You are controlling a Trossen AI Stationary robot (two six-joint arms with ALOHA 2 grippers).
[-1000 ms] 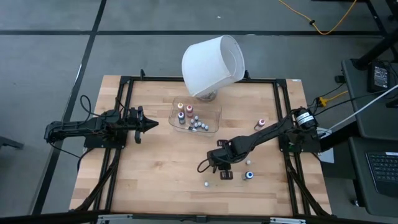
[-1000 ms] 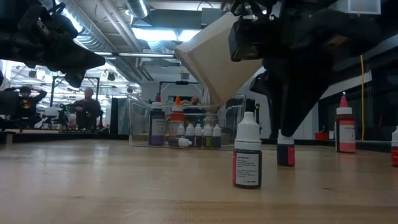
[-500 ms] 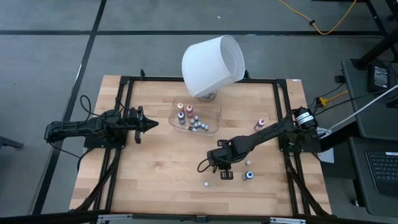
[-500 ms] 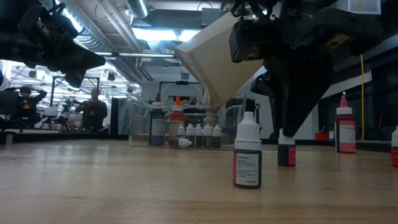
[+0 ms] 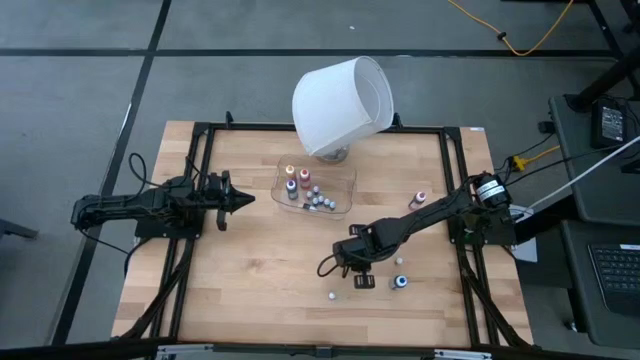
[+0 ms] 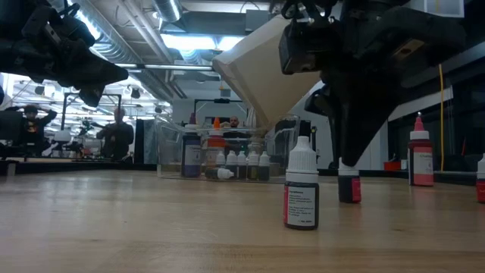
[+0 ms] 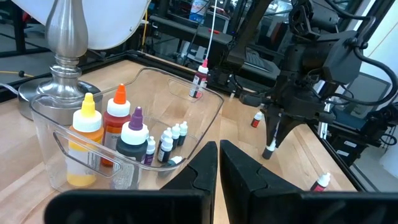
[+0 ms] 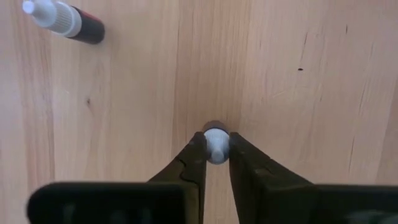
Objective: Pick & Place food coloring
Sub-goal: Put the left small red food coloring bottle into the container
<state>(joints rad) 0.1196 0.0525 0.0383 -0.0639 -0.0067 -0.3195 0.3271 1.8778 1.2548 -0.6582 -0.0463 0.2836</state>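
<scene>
My right gripper (image 8: 216, 148) points steeply down over the near right part of the table (image 5: 250, 290), shut on a thumb-sized food coloring bottle (image 6: 349, 189) that has a dark body and a white cap. More bottles stand loose nearby: a white-capped one (image 6: 301, 193), a blue-capped one (image 5: 400, 281) and a pink-capped one (image 5: 419, 199). Several more stand in the clear tray (image 5: 345, 185). My left gripper (image 5: 247, 199) hangs shut and level above the table's left side, touching nothing. My right gripper pinches the bottle's white cap (image 8: 216, 138) between its two fingertips (image 8: 198, 149), one on each side. The fingers come from above, pointing steeply down. The bottle stands upright with its base on the table (image 6: 349, 201).
A big white lampshade (image 5: 340, 95) on a metal lamp foot (image 7: 65, 37) leans over the far middle, just behind the tray. Another small bottle (image 8: 62, 22) stands close to the held one. Black frame rails (image 5: 200, 230) run along the table's sides.
My right gripper has shut on the small bottle's cap without leaving its place. The bottle remains upright on the table.
</scene>
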